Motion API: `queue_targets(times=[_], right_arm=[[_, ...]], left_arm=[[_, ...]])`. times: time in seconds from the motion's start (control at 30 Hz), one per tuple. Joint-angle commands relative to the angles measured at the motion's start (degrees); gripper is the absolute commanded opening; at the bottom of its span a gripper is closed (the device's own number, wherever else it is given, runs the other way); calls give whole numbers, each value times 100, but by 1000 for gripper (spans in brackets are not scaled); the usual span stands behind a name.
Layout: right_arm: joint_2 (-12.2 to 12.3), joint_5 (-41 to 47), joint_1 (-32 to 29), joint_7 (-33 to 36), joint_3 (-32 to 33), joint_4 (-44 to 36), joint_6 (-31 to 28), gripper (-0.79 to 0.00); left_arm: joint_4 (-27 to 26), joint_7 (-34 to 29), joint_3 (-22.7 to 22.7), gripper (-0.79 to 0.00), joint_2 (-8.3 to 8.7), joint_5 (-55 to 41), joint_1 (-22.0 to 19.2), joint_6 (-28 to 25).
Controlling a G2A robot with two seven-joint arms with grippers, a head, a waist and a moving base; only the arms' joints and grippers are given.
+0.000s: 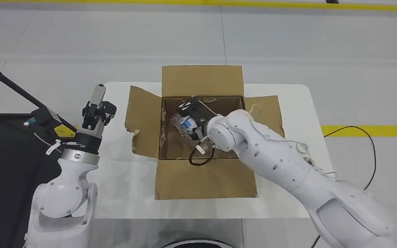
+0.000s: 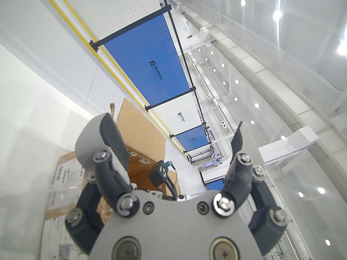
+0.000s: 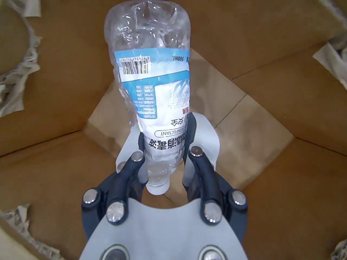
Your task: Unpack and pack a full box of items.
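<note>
An open cardboard box [image 1: 205,173] sits in the middle of the white table with its flaps spread. My right gripper [image 1: 193,121] is down inside it, shut on a clear plastic bottle [image 3: 150,82] with a blue and white label. The bottle [image 1: 182,124] is held near its neck, base pointing away from the wrist, over the bare box floor [image 3: 257,114]. My left gripper [image 1: 97,110] stands open and empty off the box's left side, fingers [image 2: 113,139] pointing up and away from the table.
Torn paper tape hangs along the box edges [image 3: 16,82]. The left flap [image 1: 141,121] lies between my left arm and the box. A black frame with a yellow part [image 1: 53,124] stands at the table's left edge. A black cable [image 1: 200,158] loops from my right wrist over the box's front edge.
</note>
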Motion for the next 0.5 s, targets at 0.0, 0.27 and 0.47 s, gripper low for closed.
queue_targets(times=[0.0, 0.27, 0.47], right_arm=[[-102, -58, 53, 105, -99, 210, 5, -785], [-423, -101, 205, 399, -203, 837, 39, -499], [-512, -148, 246, 554, -108, 1001, -56, -345]], left_arm=[[0, 0, 0, 0, 0, 0, 0, 0], [0, 0, 0, 0, 0, 0, 0, 0], [0, 0, 0, 0, 0, 0, 0, 0]])
